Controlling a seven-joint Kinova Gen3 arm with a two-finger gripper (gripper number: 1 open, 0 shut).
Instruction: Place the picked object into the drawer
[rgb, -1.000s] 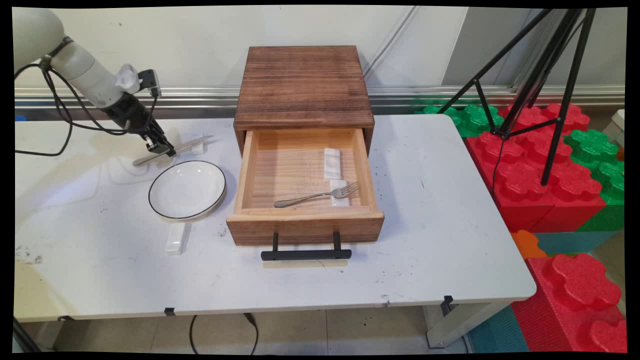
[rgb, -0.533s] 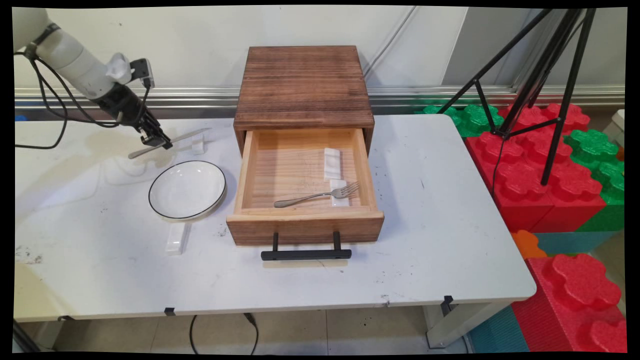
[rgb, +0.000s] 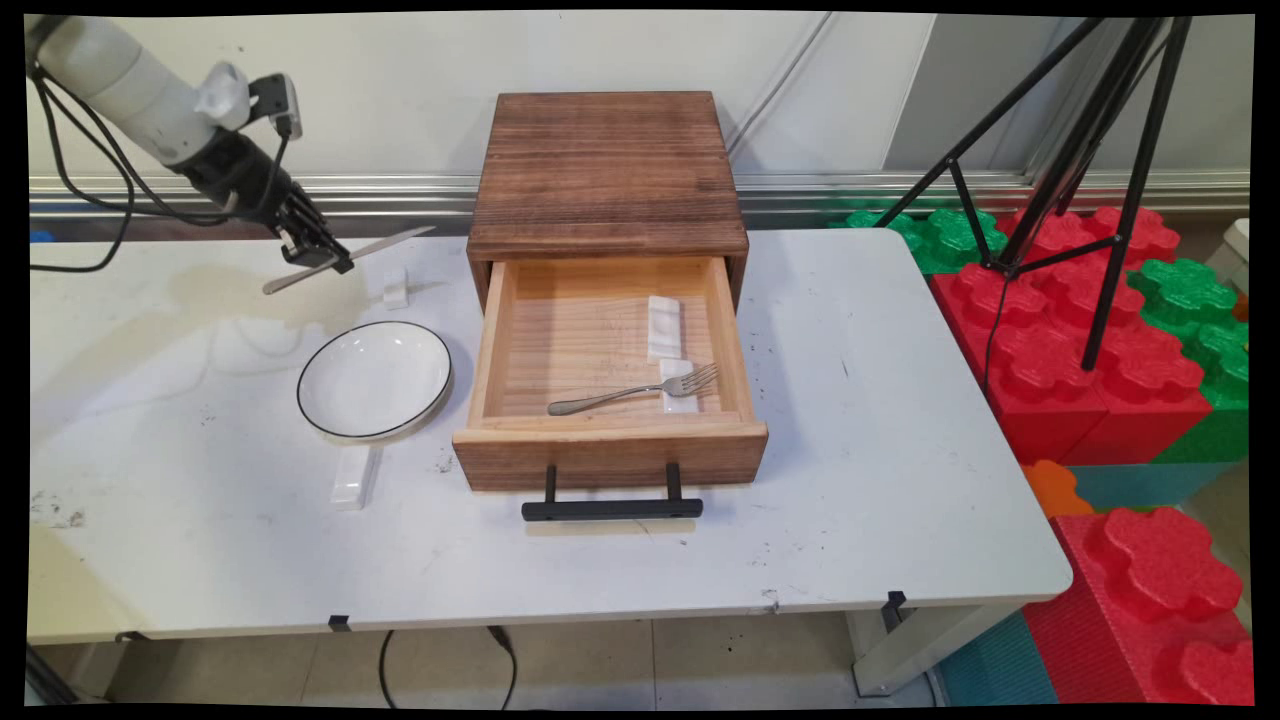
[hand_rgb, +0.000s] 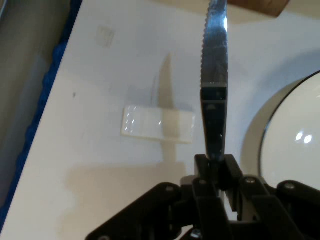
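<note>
We see the black two-finger gripper (rgb: 332, 262) clamped on the serrated steel table knife (rgb: 345, 258), held above the table, blade toward the brown wooden drawer box (rgb: 608, 180), above the small white ceramic rest (rgb: 396, 288)

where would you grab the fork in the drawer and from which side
Probably the fork handle's middle, from straight above. The tines end rests on a white rest, which appears to leave the handle slanting off the drawer floor, with room for fingers either side. The drawer walls block a sideways approach.
</note>
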